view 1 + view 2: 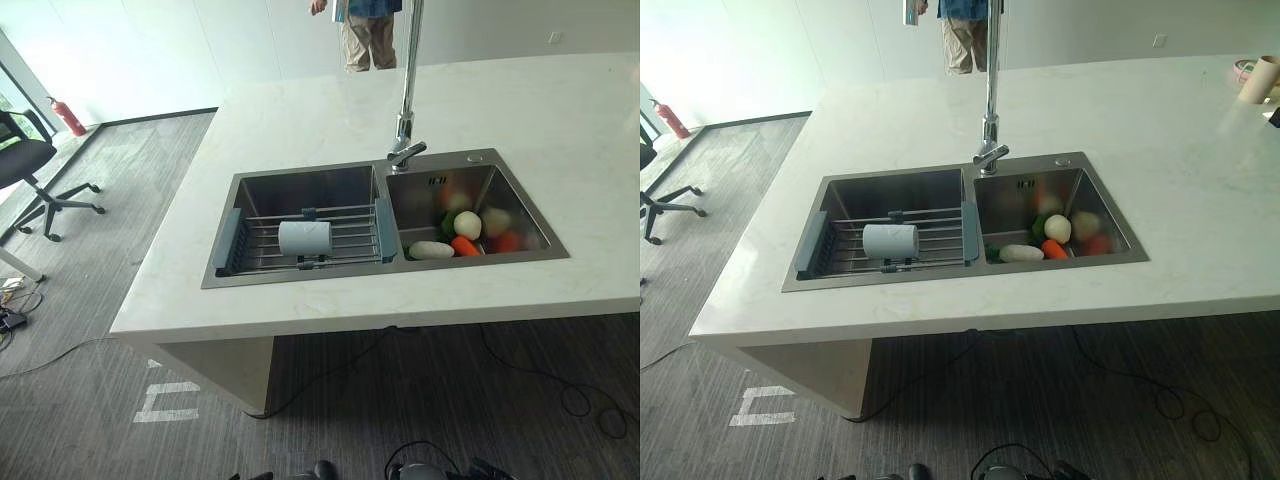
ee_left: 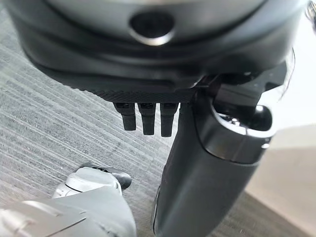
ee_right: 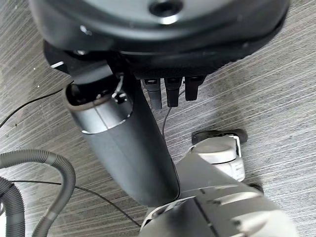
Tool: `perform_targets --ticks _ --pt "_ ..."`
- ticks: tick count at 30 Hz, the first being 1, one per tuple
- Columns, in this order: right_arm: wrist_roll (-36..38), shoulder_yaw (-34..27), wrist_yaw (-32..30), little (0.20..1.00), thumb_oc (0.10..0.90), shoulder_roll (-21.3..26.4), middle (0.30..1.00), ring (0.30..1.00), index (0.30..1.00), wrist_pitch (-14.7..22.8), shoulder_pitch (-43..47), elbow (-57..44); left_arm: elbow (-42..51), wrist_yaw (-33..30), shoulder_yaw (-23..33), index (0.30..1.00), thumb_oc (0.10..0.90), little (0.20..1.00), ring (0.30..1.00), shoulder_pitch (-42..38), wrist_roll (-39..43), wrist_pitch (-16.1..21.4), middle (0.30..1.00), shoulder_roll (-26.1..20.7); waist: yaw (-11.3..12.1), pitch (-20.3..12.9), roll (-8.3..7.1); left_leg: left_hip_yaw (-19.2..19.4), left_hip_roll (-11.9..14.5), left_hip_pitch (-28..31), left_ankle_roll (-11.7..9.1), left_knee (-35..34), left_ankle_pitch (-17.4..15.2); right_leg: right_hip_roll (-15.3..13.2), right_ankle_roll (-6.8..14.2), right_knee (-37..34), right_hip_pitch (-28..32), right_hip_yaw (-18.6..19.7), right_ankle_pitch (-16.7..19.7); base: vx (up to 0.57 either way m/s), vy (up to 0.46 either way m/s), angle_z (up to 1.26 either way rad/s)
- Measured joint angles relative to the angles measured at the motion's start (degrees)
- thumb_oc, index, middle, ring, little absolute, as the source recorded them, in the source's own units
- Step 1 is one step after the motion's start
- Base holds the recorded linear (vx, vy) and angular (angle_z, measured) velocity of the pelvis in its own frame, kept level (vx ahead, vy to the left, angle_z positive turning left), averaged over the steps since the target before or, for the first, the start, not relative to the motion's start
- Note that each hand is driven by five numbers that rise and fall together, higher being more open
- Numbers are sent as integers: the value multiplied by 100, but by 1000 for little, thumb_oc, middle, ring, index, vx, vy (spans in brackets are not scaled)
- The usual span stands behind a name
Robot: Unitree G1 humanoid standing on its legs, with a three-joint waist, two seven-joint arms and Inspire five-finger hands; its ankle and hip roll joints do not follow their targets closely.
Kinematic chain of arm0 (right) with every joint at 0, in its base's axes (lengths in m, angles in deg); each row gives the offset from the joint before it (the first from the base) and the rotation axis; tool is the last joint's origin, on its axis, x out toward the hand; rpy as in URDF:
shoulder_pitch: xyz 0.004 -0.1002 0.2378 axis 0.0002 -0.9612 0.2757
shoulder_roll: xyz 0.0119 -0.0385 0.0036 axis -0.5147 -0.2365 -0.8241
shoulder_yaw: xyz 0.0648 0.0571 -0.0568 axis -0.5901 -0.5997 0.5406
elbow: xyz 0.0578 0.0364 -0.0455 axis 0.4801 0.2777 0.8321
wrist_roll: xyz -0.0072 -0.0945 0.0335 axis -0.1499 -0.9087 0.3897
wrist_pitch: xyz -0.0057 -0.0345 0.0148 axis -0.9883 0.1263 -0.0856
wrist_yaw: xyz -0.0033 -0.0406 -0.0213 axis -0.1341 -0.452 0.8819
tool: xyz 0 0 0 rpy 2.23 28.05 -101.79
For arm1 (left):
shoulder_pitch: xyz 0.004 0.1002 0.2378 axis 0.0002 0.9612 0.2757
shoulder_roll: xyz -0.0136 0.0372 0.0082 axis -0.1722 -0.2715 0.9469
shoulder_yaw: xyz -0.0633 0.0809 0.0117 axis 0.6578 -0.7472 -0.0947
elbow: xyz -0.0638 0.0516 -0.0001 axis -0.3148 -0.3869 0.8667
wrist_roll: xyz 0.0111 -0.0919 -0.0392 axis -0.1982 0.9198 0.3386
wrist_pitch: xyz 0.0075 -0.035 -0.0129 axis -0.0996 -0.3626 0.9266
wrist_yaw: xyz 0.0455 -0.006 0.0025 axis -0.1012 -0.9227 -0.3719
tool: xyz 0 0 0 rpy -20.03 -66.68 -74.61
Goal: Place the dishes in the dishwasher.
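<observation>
Your white cup (image 1: 304, 238) lies on its side on the wire rack (image 1: 345, 243) across the left sink basin (image 1: 300, 190) (vegetables (image 1: 467, 232) fill the right basin). Your left hand (image 2: 148, 116) and right hand (image 3: 170, 89) hang above the floor, fingers straight, holding nothing.

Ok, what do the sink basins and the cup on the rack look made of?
The sink looks like brushed stainless steel: grey, softly reflective walls. The cup lying on the wire rack seems matte pale ceramic or plastic; I cannot tell which.
</observation>
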Motion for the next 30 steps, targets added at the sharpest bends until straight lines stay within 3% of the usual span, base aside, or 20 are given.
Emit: perform_targets --ticks 3,9,11,13,16,17,18,19,20,21,22,23,24,25,27,30 --pt "1 -101 1 900 800 43 900 900 900 -7 -51 -1 5 -82 499 900 800 900 900 84 691 203 900 -21 27 -15 -30 -4 -16 0 -1 3 5 -25 -7 32 -6 -3 -9 6 23 1" --pt "0 -298 71 900 800 280 900 900 900 -37 -178 2 118 -125 1756 900 800 900 900 174 2441 525 900 -264 117 -106 57 -32 -83 3 9 -2 -6 -107 1 77 1 -28 -16 27 24 5" --pt "0 -315 95 900 800 285 900 900 900 -57 -193 7 220 -162 1957 900 800 900 900 195 2419 753 900 -554 116 -142 35 -45 -84 8 5 0 -9 -107 5 100 -3 -36 -49 16 5 3" --pt "4 -300 100 900 800 290 900 900 900 -80 -223 2 863 -579 2112 900 800 900 900 244 2163 1023 900 -998 184 -160 34 -73 -81 7 27 3 28 -108 5 115 -15 -66 -47 11 0 9" --pt "80 -175 64 900 800 276 900 900 900 -90 -238 -44 2077 -1836 2113 900 800 900 900 265 748 2168 900 -1845 282 -140 75 -99 -85 -7 -2 -1 43 -115 -32 137 -63 -76 -79 -18 -3 6" --pt "123 34 -12 900 800 236 900 900 900 -91 -371 -234 3261 -2812 2084 900 800 900 900 373 -365 2491 900 -2524 386 -148 -5 -102 -81 -96 -18 4 54 -116 -48 172 -161 -78 -89 0 0 0" --pt "123 58 -33 900 800 235 900 900 900 -89 -406 -265 4255 -3293 2076 900 800 900 900 421 -1188 3004 900 -3225 450 -141 -25 -99 -85 -169 0 4 82 -126 -41 176 -209 -90 -67 9 -54 6" --pt "128 51 -64 900 800 251 900 900 900 -80 -421 -265 5158 -3750 2138 900 800 900 900 336 -2023 2994 900 -3964 451 -147 32 -94 -104 -175 42 2 95 -181 9 205 -217 -108 -80 52 -82 6" --pt "130 98 -54 900 800 249 900 900 900 -55 -421 -197 5693 -3913 2144 900 800 900 900 119 -2615 2976 900 -4834 440 -167 -17 -95 -109 -173 71 0 104 -240 85 218 -194 -210 -90 31 -78 0" --pt "183 111 -56 900 800 252 900 900 900 -33 -392 -184 6077 -3953 2043 900 800 900 900 -567 -3113 3150 900 -5452 396 -189 42 -82 -104 -149 50 -9 87 -272 119 208 -173 -259 -85 61 -77 -17" --pt "254 134 -56 900 800 280 900 900 900 -33 -364 -225 6381 -3865 1749 900 800 900 900 -1254 -3322 3401 900 -5624 260 -234 130 -35 -92 -162 67 -9 93 -269 158 169 -168 -259 -16 64 -86 -22" --pt "296 169 -55 900 800 279 900 900 900 -39 -352 -269 6719 -3722 1475 900 800 900 900 -1452 -3384 3480 900 -5632 104 -314 251 2 -75 -122 8 -13 78 -242 125 137 -180 -237 -17 91 -93 -22" --pt "296 242 -50 900 800 275 900 900 900 -76 -399 -278 7213 -3242 956 900 800 900 900 -1812 -3273 3248 900 -5641 28 -342 292 12 -56 -29 -14 -47 103 -204 123 132 -150 -212 -38 73 -89 -20" --pt "297 310 -35 900 800 267 900 900 900 -127 -409 -266 8115 -2557 90 900 800 900 900 -2273 -3178 2947 900 -5656 -77 -360 260 67 -29 63 -46 -119 122 -157 125 134 -113 -150 -84 78 -82 -31" --pt "298 245 -29 900 800 266 900 900 900 -128 -351 -279 8375 -1644 -567 900 800 900 900 -2455 -3133 2924 900 -5612 -260 -364 266 185 33 120 -71 -113 109 -82 87 130 -110 -44 -50 51 -70 -35" --pt "297 104 -30 900 800 265 900 900 900 -203 -363 -217 8027 -502 -1082 900 800 900 900 -2677 -2601 2242 900 -5392 -413 -368 272 311 114 117 -103 -114 97 10 58 124 -183 69 -33 53 -41 -24"
